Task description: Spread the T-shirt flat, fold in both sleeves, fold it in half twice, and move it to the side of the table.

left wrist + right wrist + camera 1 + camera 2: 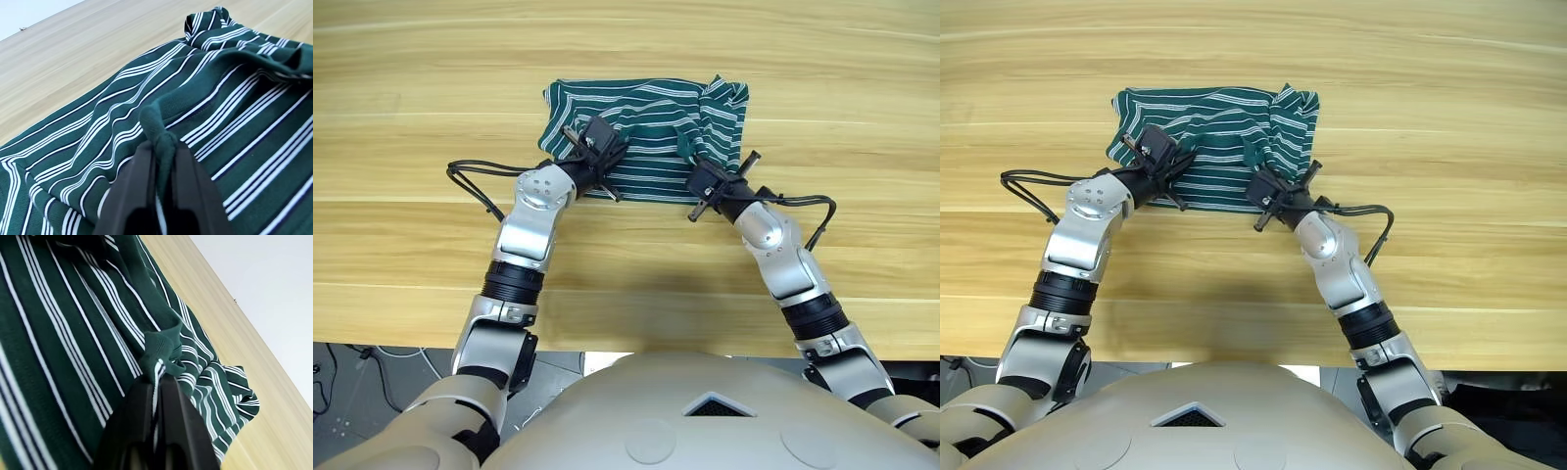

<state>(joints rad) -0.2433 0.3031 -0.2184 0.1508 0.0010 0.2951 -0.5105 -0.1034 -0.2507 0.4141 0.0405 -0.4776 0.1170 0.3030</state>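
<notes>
Black fingers (128, 196) of the left tool (160, 152) were clamped tight on a little ridge of green striped fabric. The right tool (155, 382) was doing the same, pinched shut on its own puckered fold. So both had a bite of the T-shirt (641, 122), which lay on the worktop (431, 78) as a compact rectangle stretching away from the tools, with its near edge right under them. My guess is this was one of the fold-in-half steps, since no sleeves were sticking out and the shape was already pretty squared off. The next move would probably need both tools to lift together and carry the cloth they held over toward the far edge at the same height. Otherwise the cloth between them would sag or twist. The patch just beyond the right tool was bunched and rumpled, so that side looked likely to land messy unless it got pulled taut first. Stuff I couldn't make out: how many layers each tool had actually pinched, whether the sleeves were properly tucked underneath, and what was going on inside that crumpled corner. The near hem itself was mostly in the open between the tools, and it looked straight.
</notes>
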